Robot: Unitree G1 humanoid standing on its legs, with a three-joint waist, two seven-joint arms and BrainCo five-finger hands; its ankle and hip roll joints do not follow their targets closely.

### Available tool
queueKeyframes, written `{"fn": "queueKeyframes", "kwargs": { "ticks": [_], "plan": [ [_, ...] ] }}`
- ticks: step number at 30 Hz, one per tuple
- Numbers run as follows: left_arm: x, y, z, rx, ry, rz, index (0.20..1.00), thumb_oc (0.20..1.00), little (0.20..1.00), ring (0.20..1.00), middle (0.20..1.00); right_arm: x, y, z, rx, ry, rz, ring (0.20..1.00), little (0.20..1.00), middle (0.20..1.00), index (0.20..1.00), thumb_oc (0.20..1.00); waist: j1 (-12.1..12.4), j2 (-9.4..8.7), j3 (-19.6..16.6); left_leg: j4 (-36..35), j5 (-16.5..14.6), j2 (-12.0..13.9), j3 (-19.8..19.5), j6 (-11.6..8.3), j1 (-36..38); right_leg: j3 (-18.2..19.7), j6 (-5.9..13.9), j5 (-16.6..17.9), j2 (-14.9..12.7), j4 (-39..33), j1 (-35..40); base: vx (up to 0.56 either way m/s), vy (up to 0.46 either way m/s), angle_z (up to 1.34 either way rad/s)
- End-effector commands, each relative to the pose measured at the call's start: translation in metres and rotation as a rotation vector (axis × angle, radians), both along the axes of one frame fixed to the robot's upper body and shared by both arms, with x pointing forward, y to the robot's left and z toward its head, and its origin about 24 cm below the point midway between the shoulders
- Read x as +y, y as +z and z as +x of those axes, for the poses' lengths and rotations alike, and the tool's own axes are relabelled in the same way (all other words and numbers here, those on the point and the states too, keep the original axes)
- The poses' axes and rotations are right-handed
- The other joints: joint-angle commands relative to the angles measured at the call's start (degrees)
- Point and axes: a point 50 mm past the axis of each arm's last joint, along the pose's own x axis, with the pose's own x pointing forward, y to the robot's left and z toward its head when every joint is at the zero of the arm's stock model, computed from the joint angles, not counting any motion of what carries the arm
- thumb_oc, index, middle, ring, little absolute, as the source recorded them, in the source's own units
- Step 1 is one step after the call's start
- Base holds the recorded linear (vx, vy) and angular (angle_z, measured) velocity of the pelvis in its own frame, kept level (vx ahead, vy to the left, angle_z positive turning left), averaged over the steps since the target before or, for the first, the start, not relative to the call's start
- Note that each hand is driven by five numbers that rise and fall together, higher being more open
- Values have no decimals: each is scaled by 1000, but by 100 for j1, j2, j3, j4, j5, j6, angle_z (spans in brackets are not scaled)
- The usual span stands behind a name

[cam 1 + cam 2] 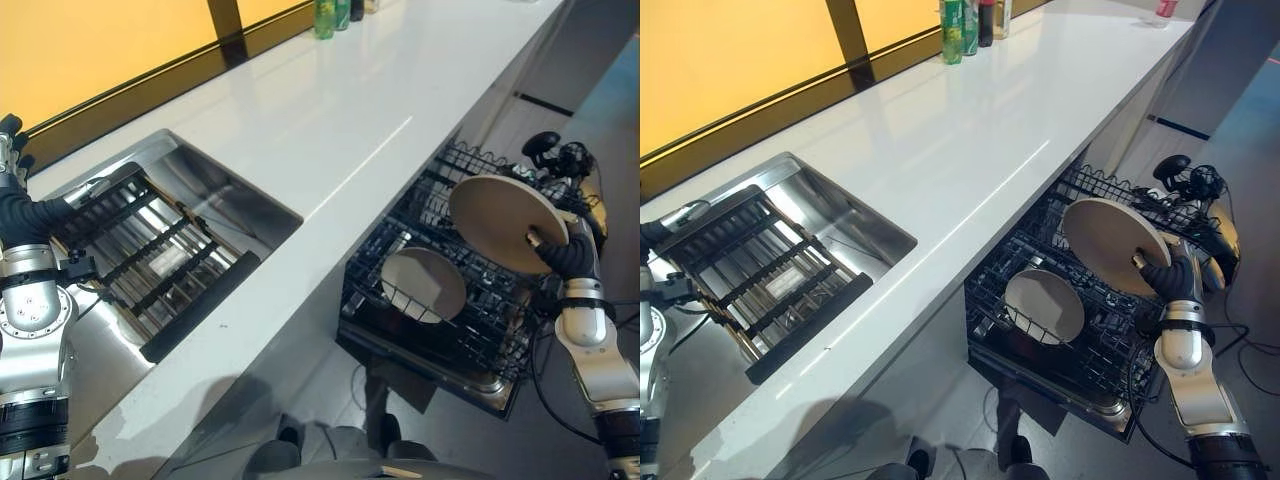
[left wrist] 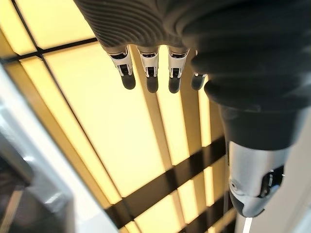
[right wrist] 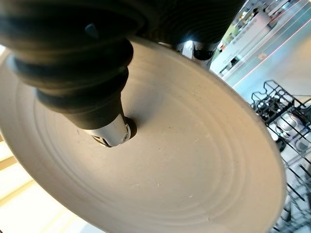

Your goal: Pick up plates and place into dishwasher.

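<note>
Right hand: the right hand (image 1: 1168, 277) pinches a round beige ceramic plate (image 1: 1108, 240), thumb (image 3: 108, 130) pressed on its face, the plate tilted.
Rack: the black wire dishwasher rack (image 1: 1060, 335) lies just below this hand; a second round beige plate (image 1: 1043, 306) leans in it, below and to the hand's left.
Left hand: the left hand (image 2: 160, 43) is raised with fingers (image 2: 149, 74) straight and relaxed, grasping nothing, well apart from the plates, above the steel sink (image 1: 215, 195).

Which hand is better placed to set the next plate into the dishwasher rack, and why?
The right hand: it already grips the beige plate on edge above the dishwasher rack. The left hand, fingers straight, is up by the sink, away from the rack.
</note>
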Motion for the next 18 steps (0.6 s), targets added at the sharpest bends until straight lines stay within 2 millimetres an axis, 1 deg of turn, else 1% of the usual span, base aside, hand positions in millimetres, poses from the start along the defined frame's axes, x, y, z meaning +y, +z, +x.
{"fn": "queueKeyframes", "kwargs": {
  "ticks": [1,2,3,4,9,14,18],
  "plan": [
    [0,28,2,-78,6,94,1000,1000,1000,1000,1000,-7,40,5,-167,1,-148,200,200,200,200,200,15,-70,-321,268,-159,485,-247,-293,-445,172,705,-284,-489,1109,-933,-83,-113,17],
    [0,28,4,-91,9,87,1000,1000,1000,1000,1000,-8,43,7,-181,-2,-162,200,200,200,200,200,1,-10,-256,256,-118,521,-276,-313,-509,134,679,-315,-457,1230,-1067,-208,-94,11],
    [-3,31,8,-117,14,69,1000,1000,1000,1000,1000,-8,52,14,-210,-18,-212,200,200,200,200,200,-18,121,-65,240,13,567,-333,-355,-694,66,618,-375,-390,1471,-1354,-294,-36,15],
    [-5,31,11,-134,19,61,1000,1000,1000,1000,1000,-8,57,18,-229,-24,-235,200,200,200,200,200,-40,187,28,245,74,581,-363,-371,-827,53,580,-409,-360,1600,-1523,-321,-37,18],
    [-20,25,19,-182,33,5,1000,1000,1000,1000,1000,-10,96,34,-350,-105,-392,200,200,200,200,200,-74,538,473,222,404,459,-433,-372,-1394,68,417,-536,-271,2123,-2275,-205,35,4],
    [-26,19,25,-204,48,-52,1000,1000,1000,1000,1000,-16,125,45,-433,-196,-527,200,200,200,200,200,-54,802,650,141,567,339,-370,-351,-1704,138,304,-648,-236,2428,-2770,-111,81,-7],
    [-30,20,25,-220,44,-76,1000,1000,1000,1000,1000,-20,134,51,-414,-214,-625,200,200,200,200,200,-28,940,718,47,651,286,-286,-342,-1836,173,248,-718,-238,2564,-3001,-48,62,-9]
  ]
}}
